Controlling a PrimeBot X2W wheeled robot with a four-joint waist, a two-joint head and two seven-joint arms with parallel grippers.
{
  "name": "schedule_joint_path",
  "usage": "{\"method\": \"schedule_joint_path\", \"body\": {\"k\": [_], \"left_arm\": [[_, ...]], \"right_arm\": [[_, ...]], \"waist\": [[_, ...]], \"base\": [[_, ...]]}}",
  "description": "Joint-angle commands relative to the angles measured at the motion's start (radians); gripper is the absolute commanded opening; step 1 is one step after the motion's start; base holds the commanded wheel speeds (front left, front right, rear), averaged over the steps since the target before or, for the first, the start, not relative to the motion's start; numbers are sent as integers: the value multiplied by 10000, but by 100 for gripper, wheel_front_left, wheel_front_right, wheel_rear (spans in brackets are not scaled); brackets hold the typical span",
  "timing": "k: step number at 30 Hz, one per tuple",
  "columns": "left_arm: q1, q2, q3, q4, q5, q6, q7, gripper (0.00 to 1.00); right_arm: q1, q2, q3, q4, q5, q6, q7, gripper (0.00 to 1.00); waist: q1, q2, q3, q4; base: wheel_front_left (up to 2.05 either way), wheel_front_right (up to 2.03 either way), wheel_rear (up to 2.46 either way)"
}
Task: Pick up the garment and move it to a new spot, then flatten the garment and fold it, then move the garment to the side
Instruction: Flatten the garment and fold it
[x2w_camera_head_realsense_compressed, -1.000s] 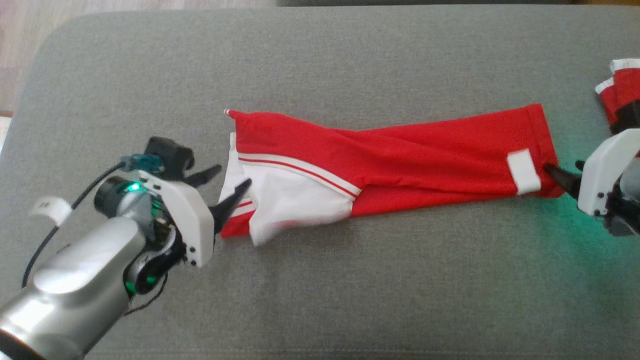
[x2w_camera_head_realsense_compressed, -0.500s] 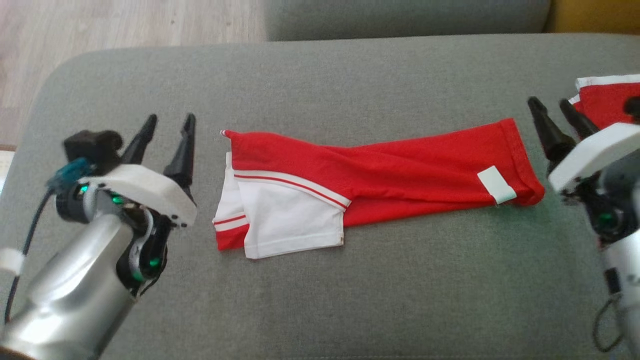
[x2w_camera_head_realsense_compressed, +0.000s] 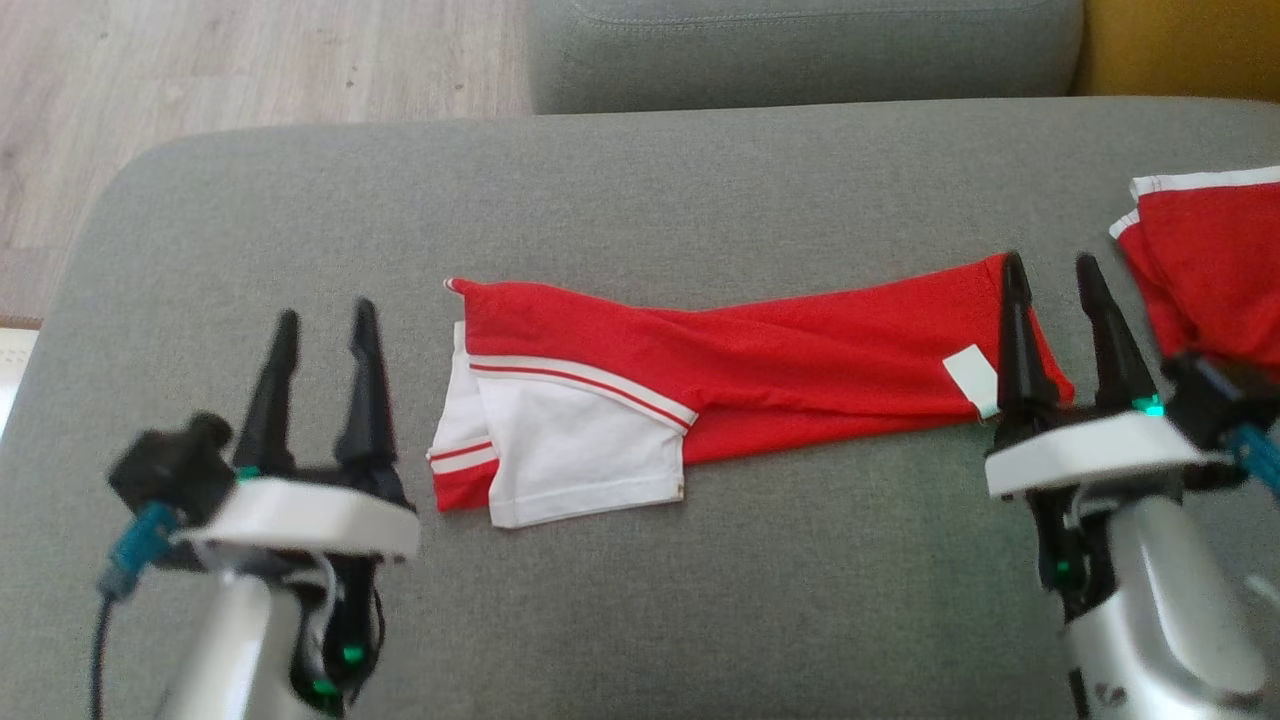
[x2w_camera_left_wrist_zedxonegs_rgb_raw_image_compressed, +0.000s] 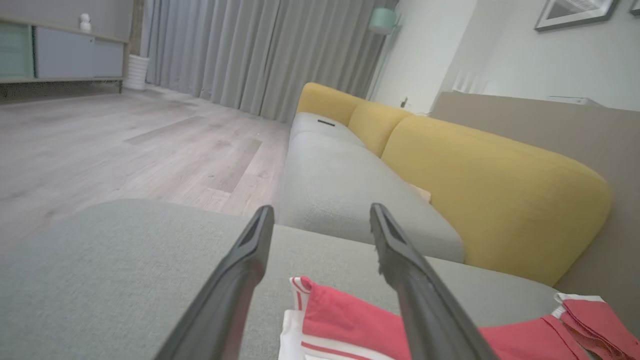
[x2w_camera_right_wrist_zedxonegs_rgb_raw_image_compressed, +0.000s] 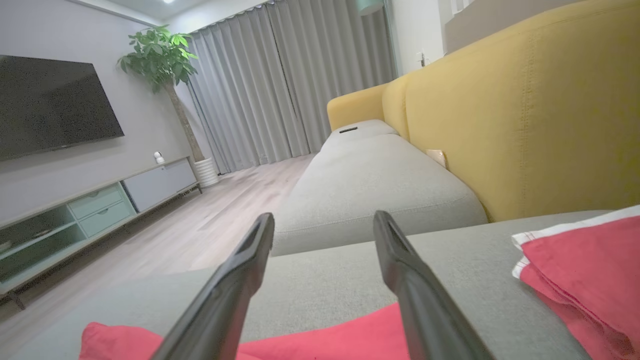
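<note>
Grey fabric cushion up front, pale wood floor beyond. Left fingers spread wide and empty, just beside the white end of the long folded red-and-white jersey garment. Right fingers parted too, gripping nothing, at its red end by the white tag. The garment lies flat across the cushion's middle. Another red, white-trimmed cloth sits at the right edge.

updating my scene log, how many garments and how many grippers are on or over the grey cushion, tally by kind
garments: 2, the long red and white garment and a second red garment at the right edge
grippers: 2, the left gripper and the right gripper, both open and holding nothing
total: 4
</note>
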Motion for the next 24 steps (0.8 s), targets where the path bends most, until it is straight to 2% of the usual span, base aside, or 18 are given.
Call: {"method": "schedule_joint_path", "body": {"k": [1, 6, 13, 17, 24], "left_arm": [[-103, -147, 631, -408, 627, -392, -75, 100], [591, -788, 1197, -199, 1941, -1172, -75, 100], [545, -1084, 1567, -46, 2532, -1609, -75, 100], [368, -1105, 1518, 26, 2571, -1704, -75, 100], [95, -1109, 1256, 95, 2357, -1666, -76, 100]], "right_arm": [[-56, 177, -45, -260, -315, -9, -296, 100], [330, 369, -160, -98, -921, -9, -568, 100], [253, 380, -204, 141, -1309, -9, -615, 100], [-27, 381, -659, 630, -1794, -9, -618, 100], [-1183, 381, -2587, 2724, -2623, -9, -286, 100]], "waist": [[1, -1, -29, 19], [1, -1, -41, 73], [1, -1, 214, 237], [1, -1, 488, 371], [1, -1, 1057, 624]], "base": [[0, 0, 0], [0, 0, 0], [0, 0, 0], [0, 0, 0], [0, 0, 0]]}}
